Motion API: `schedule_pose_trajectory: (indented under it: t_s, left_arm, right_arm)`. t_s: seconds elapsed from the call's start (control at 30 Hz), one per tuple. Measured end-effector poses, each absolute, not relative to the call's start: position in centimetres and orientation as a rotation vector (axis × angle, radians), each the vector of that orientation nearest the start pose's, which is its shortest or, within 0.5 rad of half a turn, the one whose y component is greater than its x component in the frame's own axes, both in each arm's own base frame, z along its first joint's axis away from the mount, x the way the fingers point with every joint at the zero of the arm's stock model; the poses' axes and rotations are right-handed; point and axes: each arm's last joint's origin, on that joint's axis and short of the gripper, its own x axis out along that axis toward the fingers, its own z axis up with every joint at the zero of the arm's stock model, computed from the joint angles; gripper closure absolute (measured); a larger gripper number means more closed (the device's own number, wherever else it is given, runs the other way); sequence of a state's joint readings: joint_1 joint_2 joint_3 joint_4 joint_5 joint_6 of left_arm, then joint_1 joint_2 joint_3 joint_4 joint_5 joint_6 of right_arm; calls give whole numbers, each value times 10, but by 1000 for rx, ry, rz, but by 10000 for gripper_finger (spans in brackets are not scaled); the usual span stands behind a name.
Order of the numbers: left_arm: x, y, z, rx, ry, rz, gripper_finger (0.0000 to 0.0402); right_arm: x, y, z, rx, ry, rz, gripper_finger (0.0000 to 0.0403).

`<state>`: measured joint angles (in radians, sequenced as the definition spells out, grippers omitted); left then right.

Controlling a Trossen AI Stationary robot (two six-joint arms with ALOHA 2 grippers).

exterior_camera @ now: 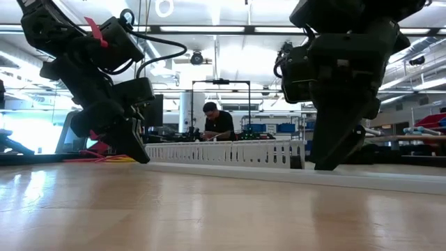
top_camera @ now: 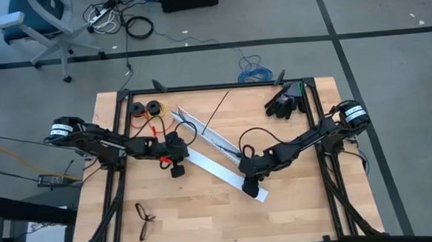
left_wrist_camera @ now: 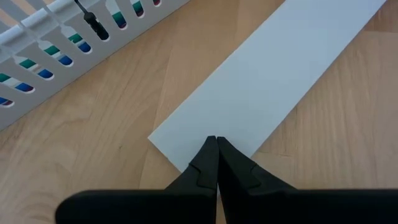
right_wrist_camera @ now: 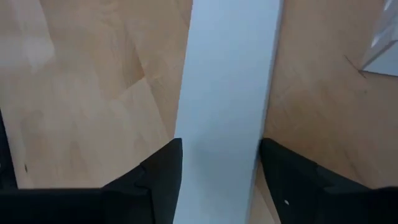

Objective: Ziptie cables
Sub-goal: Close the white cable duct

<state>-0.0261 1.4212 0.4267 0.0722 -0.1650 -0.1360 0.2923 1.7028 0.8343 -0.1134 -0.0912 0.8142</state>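
Note:
A long flat white strip (top_camera: 222,172) lies slantwise on the wooden table. My left gripper (left_wrist_camera: 216,140) is shut at the strip's left end. My right gripper (right_wrist_camera: 221,146) is open near the strip's right end, one finger along each long edge. Behind the strip lies a white slotted rail (top_camera: 209,135). The cables (left_wrist_camera: 46,73) show as coloured wires through its slots, with a small black connector (left_wrist_camera: 93,22) above them. The ziptie (top_camera: 215,112), a thin black strip, sticks out from the rail past its far side. My left gripper sets its shut fingertips on the flat strip's left end (left_wrist_camera: 205,124), slanting down from the table's left. The strip lies flat on the table. My right gripper straddles the strip's width (right_wrist_camera: 217,93) from above; whether its fingers (right_wrist_camera: 165,165) touch the edges, I cannot tell.
A red and yellow wire with two black spools (top_camera: 145,108) lies at the far left. Black gloves (top_camera: 285,99) lie at the far right, and a pair of glasses (top_camera: 145,217) near the front left. A person (exterior_camera: 219,122) sits in the room behind.

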Motion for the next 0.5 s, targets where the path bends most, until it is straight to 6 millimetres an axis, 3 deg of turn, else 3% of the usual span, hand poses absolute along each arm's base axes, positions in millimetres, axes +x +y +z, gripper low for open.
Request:
schedule_pose_trajectory:
  t_s: [0.1, 0.27, 0.37, 0.5]
  left_arm:
    - [224, -1, 116, -39, 894, 191, 392]
    - [224, -1, 116, -40, 890, 190, 392]
    - [224, -1, 116, -42, 885, 191, 392]
    - [228, -1, 119, -52, 838, 189, 392]
  right_arm:
    - [290, 85, 139, 659, 1128, -163, 197]
    - [258, 83, 161, 521, 1101, -446, 199]
    - [237, 96, 183, 544, 1042, -512, 198]
    - [211, 130, 197, 603, 891, -528, 198]
